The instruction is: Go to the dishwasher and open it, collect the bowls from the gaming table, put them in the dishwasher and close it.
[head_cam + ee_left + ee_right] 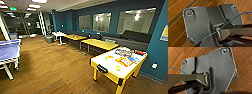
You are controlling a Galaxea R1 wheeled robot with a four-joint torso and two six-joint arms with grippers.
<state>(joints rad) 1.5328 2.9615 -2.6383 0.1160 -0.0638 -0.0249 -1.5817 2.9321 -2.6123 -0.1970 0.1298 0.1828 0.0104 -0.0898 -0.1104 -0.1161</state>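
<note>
The gaming table, white-topped with a yellow edge and legs, stands at the right of the head view against the blue wall. Colourful board-game boxes lie on its far half. Two small round shapes on its nearer half, one orange and one green, look like the bowls. The dishwasher is out of view. In both wrist views my arms hang over a grey plate with wooden floor around it, and the state of either gripper cannot be made out.
A blue table-tennis table stands at the left. Two yellow-topped tables and a small white table line the right wall in front of a dark sofa. Wooden floor stretches down the middle towards glass doors.
</note>
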